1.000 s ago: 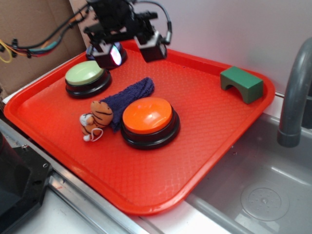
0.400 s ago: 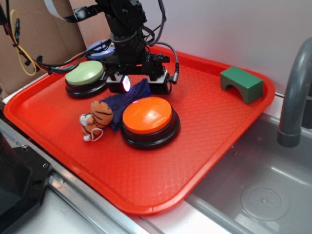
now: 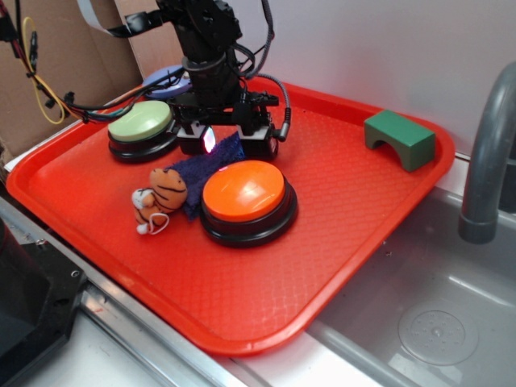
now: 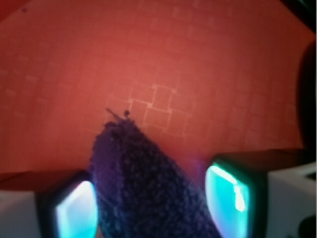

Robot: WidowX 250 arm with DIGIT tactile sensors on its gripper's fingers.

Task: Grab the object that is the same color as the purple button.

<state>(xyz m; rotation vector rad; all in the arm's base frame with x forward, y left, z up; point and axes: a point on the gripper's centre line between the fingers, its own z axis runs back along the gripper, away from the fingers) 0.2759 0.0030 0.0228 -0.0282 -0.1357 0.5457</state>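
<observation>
The object is a dark purple-navy terry rag (image 3: 200, 170) lying on the red tray (image 3: 339, 210) between the tiger plush and the orange button. My gripper (image 3: 228, 143) is down over the rag's far end and open, one finger on each side. In the wrist view the rag (image 4: 143, 193) runs up between the glowing pads (image 4: 228, 196). It touches the left pad, and a gap of tray shows before the right pad. The purple button (image 3: 164, 80) sits behind the arm at the tray's back left, partly hidden.
A green-topped button (image 3: 139, 121) stands left of the gripper. A large orange-topped button (image 3: 244, 191) is just in front of it. An orange tiger plush (image 3: 160, 196) lies on the rag's near end. A green block (image 3: 399, 139) sits back right. Sink (image 3: 435, 314) and faucet (image 3: 484, 161) are right.
The gripper has come forward from above the purple button and dropped onto the tray, straddling the rag's far end. The rag and the other things stay where they were.
</observation>
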